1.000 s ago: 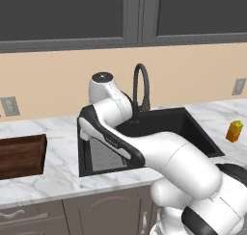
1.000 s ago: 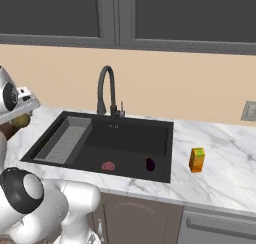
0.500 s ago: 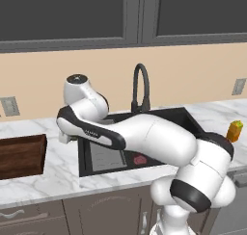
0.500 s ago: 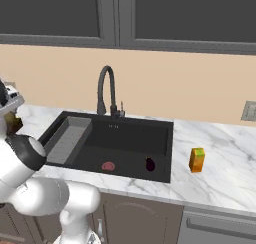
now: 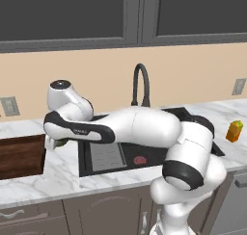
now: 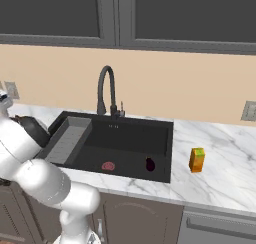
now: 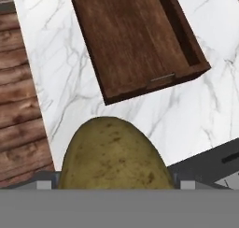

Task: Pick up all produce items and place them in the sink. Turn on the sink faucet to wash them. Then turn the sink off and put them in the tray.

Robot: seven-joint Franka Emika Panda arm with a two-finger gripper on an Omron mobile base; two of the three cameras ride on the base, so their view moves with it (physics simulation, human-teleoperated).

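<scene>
The olive-yellow potato [image 7: 112,154] fills the lower middle of your hand view, speckled brown, sitting between the fingers of the gripper [image 5: 57,143]. The jaws stand wide and the potato spans the gap, so you appear to have it clamped, though the finger pads themselves are hidden behind it. Below it lies white marble counter [image 7: 70,89], with the tray [image 7: 133,40] just beyond: a dark brown wooden rectangle with low raised walls, its near corner pointing toward the potato. The potato hangs over the strip of counter between the tray and the sink [image 6: 127,148], not over the tray itself.

In the left base view your arm reaches from the base across the front of the sink toward the left. The forearm lies nearly level above the basin, and the wrist folds downward just right of the tray [image 5: 21,156]. The hand is low over the counter, partly masked by the dark wrist band.

In the right base view the purple produce item [image 6: 150,164] rests on the floor of the black basin near its front right. A flat red disc [image 6: 108,165] lies to its left, well apart from it. The grey ribbed rack [image 6: 67,140] runs along the basin's left side. The black gooseneck faucet [image 6: 106,90] rises behind the basin. An orange block with a green top [image 6: 197,159] stands on the counter right of the sink.
</scene>
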